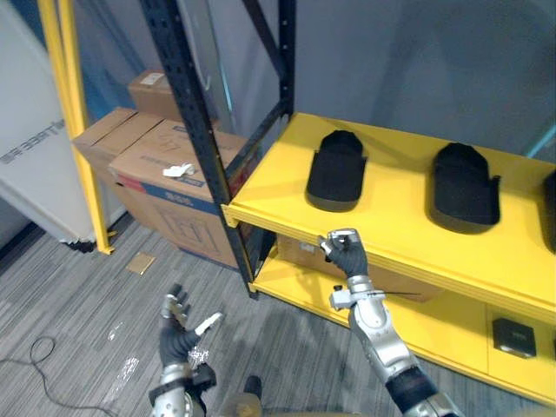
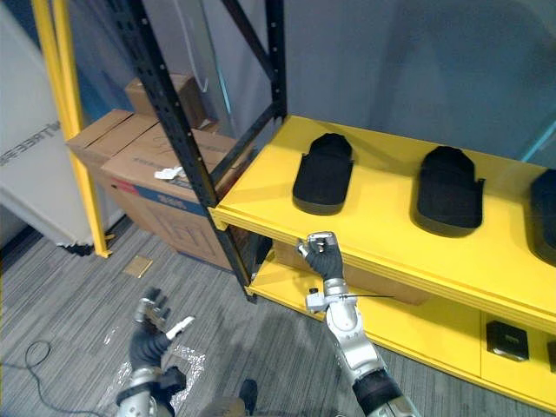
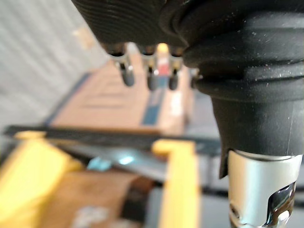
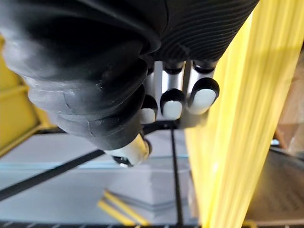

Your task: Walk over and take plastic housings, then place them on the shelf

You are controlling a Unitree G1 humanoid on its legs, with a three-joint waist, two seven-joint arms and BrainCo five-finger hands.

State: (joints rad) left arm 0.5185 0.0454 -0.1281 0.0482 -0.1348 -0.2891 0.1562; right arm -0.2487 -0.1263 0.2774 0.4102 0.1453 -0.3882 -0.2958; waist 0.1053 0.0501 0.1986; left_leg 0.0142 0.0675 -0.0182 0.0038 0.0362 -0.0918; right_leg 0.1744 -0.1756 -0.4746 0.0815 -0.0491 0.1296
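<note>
left eye view showed the left housing, a black plastic shell, lying flat on the top board of the yellow shelf. the middle housing lay well apart from it to the robot's right, and a sliver of a third housing showed at the far right. each had its long axis running from the shelf's front edge toward the wall.

the right robot hand was raised just before that front edge, below the left housing and on the near side of it. its fingers were curled into a fist around nothing, as the right wrist view confirmed. the left robot hand was low over the grey carpet, well away from the shelf, with its fingers relaxed, spread and empty.

the right arm looked much the nearer to the shelf. any reach from there would probably have to rise over the front lip first.

bare yellow board lay between the housings and left of the left housing, up to the black upright. cardboard boxes stood beyond it.
</note>
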